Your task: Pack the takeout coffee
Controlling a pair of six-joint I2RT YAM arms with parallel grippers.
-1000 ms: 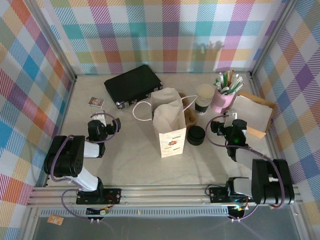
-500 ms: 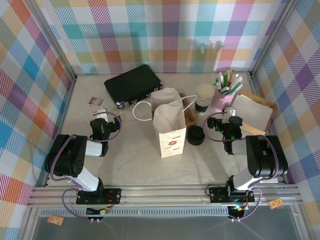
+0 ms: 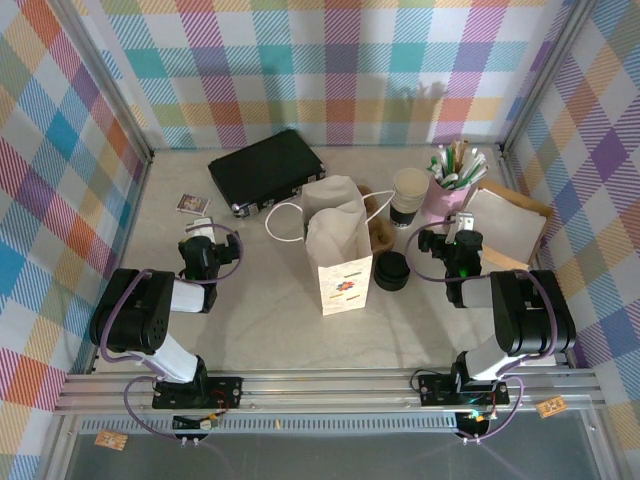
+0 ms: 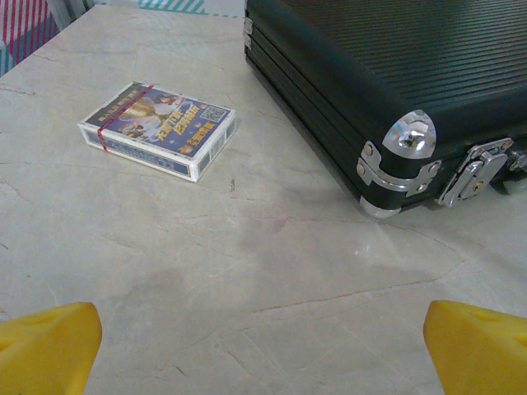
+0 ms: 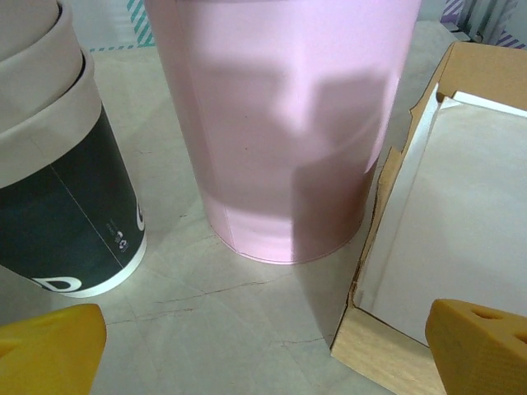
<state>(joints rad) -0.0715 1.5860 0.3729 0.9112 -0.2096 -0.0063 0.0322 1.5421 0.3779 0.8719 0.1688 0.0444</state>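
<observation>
Cream-and-black paper coffee cup (image 5: 58,189) beside tall pink cup (image 5: 288,123); wide-open right gripper (image 5: 263,350), aimed at the pink one, risks toppling it. Left gripper (image 4: 263,346) hangs open.

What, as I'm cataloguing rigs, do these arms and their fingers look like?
The left arm and right arm share bulky black joint housings and pale grey-white links, with purple cables looping alongside. The fingers are bright yellow blocks; the right arm's show small holes. A green light glows near the right wrist.
</observation>
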